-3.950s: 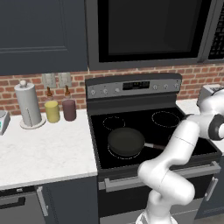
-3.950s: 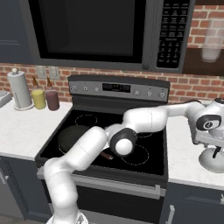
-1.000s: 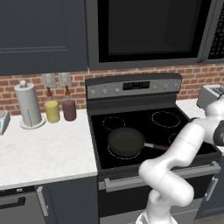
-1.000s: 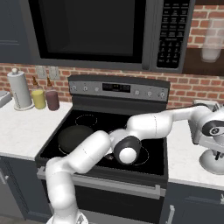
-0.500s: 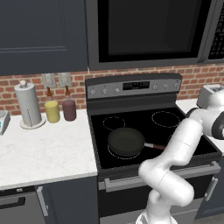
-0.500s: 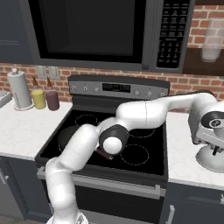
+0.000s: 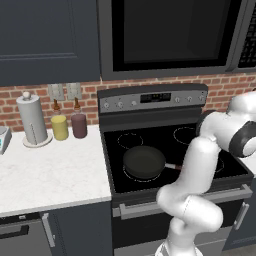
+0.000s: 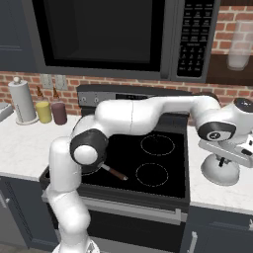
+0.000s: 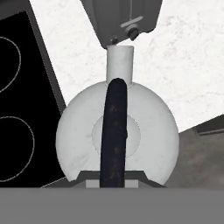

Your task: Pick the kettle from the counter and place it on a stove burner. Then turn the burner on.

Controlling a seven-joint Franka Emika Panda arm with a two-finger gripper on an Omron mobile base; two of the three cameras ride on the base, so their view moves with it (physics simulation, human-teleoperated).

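Note:
The kettle (image 8: 221, 174) hangs upright from my gripper above the white counter (image 8: 232, 193) just right of the black cooktop. In the hand view the kettle (image 9: 148, 131) is seen from straight above and very close, its dark handle (image 9: 114, 131) running down the middle and its spout pointing toward the toaster. My gripper (image 8: 222, 160) hangs directly over the kettle's top, at the handle. Its fingertips are hidden, but the jaws hold the handle. Two free stove burners (image 8: 157, 145) (image 8: 151, 174) lie on the cooktop's right half, beside the kettle; two burner circles show left of the kettle.
A dark frying pan (image 7: 144, 161) occupies the front left burner, its handle (image 8: 114, 172) pointing right. A silver toaster (image 9: 122, 17) stands on the counter behind the kettle. A paper towel roll (image 7: 31, 119) and two jars (image 7: 60, 127) sit on the left counter. The stove knobs (image 7: 120, 104) line the back panel.
The arm's elbow and forearm have swung over the cooktop while the hand has stayed above the kettle. The kettle has moved up and to the left with the hand.

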